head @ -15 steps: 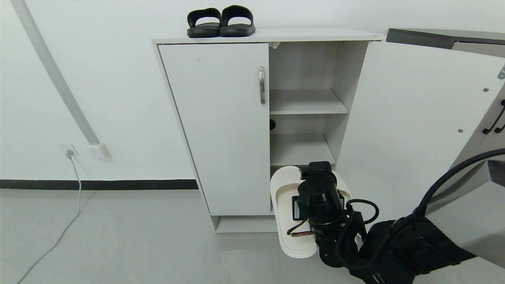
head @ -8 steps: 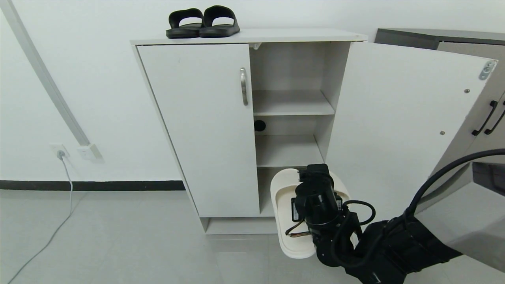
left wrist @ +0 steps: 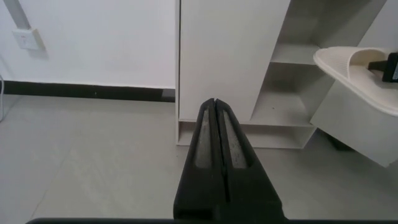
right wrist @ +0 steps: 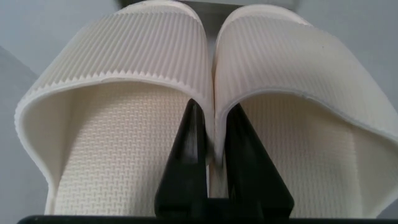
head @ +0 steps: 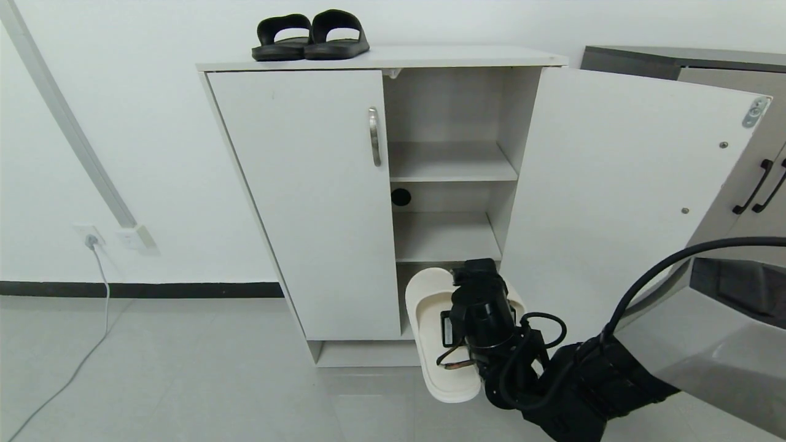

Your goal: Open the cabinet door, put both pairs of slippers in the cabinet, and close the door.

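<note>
The jaws of the right gripper are clamped on the cream slippers, pinching the two adjoining inner walls of the straps together so that both slippers hang side by side as one unit. The right wrist view shows this grip and the ribbed straps. The head view shows the pair from above, toes pointed at the cabinet and held off the floor at the mouth of the bottom compartment. Whether the toes have crossed its front edge cannot be told. The right arm extends forward from low on the robot's right, with the wrist aimed into the opening. The right door stands swung wide open and the left door is shut. The black slippers rest on the cabinet top, above the left door. The left gripper has its jaws pressed together on nothing and hangs above the floor facing the cabinet base. The left wrist view shows one cream slipper held in the air before the shelves.
</note>
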Tool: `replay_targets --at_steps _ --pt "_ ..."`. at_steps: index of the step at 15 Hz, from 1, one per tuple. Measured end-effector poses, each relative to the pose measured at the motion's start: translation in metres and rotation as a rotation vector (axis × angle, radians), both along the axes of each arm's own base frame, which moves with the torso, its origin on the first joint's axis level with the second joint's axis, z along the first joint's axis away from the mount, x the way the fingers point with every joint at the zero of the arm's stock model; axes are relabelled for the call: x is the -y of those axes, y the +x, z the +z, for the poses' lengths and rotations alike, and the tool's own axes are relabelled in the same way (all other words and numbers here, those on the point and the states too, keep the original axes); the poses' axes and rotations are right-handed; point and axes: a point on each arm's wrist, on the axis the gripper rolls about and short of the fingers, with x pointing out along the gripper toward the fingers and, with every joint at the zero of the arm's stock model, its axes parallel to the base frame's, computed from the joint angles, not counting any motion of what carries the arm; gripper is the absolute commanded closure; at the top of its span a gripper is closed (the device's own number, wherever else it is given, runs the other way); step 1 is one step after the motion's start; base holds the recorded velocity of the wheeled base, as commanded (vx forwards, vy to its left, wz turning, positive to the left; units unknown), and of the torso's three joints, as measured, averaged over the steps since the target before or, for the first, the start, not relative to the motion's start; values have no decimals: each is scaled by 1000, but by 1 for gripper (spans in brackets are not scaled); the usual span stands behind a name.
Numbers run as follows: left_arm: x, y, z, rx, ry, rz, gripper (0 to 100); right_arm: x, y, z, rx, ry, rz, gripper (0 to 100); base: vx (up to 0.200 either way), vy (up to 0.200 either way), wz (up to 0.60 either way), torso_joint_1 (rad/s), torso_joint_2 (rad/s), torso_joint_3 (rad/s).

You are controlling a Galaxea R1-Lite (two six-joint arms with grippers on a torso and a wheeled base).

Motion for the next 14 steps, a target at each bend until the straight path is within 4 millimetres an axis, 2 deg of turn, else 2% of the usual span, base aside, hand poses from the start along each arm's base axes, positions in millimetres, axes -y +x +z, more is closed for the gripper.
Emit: replay_targets --at_steps 3,9,14 --pt "0 0 0 0 -2 1 100 0 9 -2 25 20 -2 100 0 0 0 0 0 0" --pt "0 0 0 0 -1 -1 100 -2 14 -12 14 0 -7 100 0 0 0 0 0 0" --pt "0 0 0 -1 0 -3 100 -5 18 -17 25 -16 -4 100 0 0 0 3 1 -158"
